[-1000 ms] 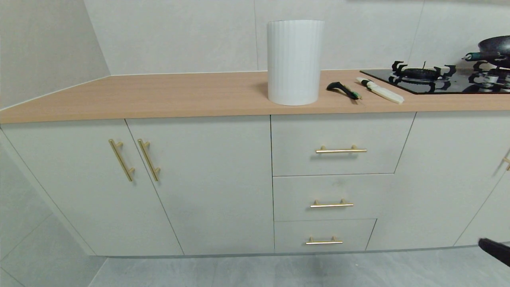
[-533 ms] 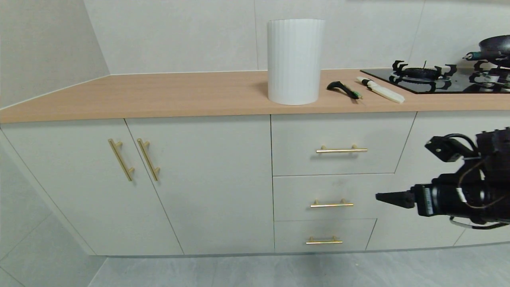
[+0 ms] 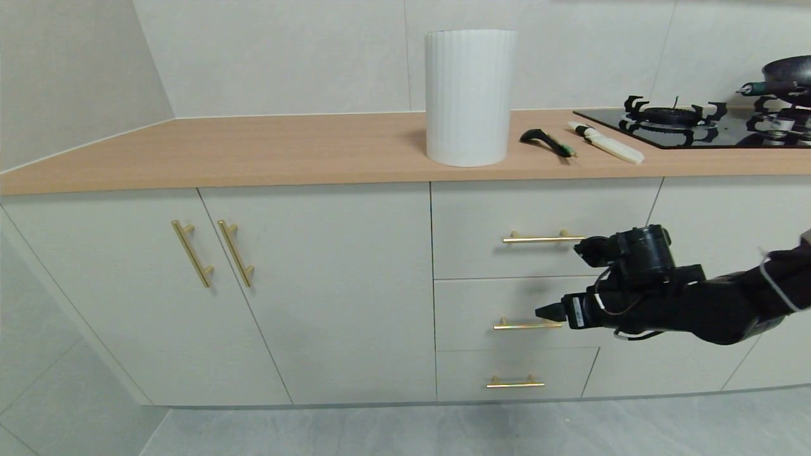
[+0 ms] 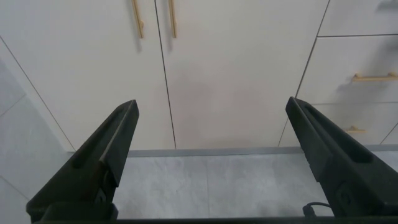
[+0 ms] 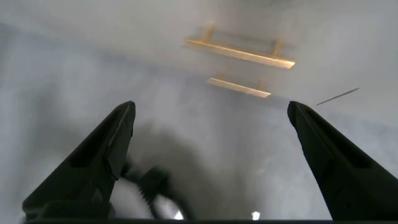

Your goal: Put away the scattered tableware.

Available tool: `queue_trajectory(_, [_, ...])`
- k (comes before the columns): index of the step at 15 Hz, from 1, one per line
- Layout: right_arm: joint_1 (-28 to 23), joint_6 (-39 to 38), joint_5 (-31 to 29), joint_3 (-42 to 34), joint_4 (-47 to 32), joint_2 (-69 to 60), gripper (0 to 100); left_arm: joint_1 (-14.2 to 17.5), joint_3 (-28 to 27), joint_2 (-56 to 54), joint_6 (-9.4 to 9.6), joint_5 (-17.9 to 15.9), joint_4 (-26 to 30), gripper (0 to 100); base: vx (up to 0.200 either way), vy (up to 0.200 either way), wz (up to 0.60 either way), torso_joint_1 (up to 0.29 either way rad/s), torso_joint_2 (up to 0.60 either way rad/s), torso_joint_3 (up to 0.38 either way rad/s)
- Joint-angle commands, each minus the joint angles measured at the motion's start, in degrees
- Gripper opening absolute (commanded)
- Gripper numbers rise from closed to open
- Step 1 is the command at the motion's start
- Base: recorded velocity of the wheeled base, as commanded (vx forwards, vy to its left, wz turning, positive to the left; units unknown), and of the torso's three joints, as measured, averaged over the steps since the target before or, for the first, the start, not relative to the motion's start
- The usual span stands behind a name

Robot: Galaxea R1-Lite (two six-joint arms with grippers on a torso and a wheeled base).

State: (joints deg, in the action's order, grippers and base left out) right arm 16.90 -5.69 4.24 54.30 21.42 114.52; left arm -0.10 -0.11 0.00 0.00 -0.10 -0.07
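A black-and-green peeler [image 3: 547, 142] and a white-handled utensil [image 3: 605, 143] lie on the wooden counter [image 3: 253, 152], to the right of a tall white ribbed container [image 3: 467, 98]. My right gripper [image 3: 549, 311] is held low in front of the drawer stack, its tip just right of the middle drawer's gold handle [image 3: 527, 325]. In the right wrist view the right gripper [image 5: 211, 149] is open and holds nothing, with two gold handles [image 5: 239, 53] ahead of it. The left gripper [image 4: 211, 155] is open and holds nothing, facing the cabinet doors [image 4: 236, 74] and the floor.
Three drawers, top handle [image 3: 542, 239] and bottom handle [image 3: 515, 383], sit under the counter, with a double-door cabinet [image 3: 215, 253] to their left. A black hob [image 3: 697, 126] with a pan [image 3: 789, 69] is at the far right. Grey floor [image 3: 380, 430] lies below.
The right arm has come down and in from the right edge and swung left across the cabinets. Its tip now sits beside the middle drawer handle. The counter items have not moved.
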Motion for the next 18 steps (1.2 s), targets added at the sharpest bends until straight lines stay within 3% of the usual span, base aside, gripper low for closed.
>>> queue_trajectory(1, [1.4,-0.3,-4.2,-2.0,7.8,9.1,100,0.0,-0.1,0.1,0.00,0.0,0.0,100,0.000,0.000,0.00,0.000,0.00,0.000])
queue_trajectory(6, [2.2,-2.4,-9.8,-2.4,22.5,17.1,100,0.0,0.0,0.1,0.00,0.0,0.0,100,0.000,0.000,0.00,0.000,0.00,0.000])
queue_trajectory(10, [2.2,-6.4,-11.8,1.6,23.3,19.8,100,0.0,0.0,0.1,0.00,0.0,0.0,100,0.000,0.000,0.00,0.000,0.00,0.000])
queue_trajectory(18, [1.8,-6.8,-15.1,8.0,22.9,25.9,100,0.0,-0.1,0.1,0.00,0.0,0.0,100,0.000,0.000,0.00,0.000,0.00,0.000])
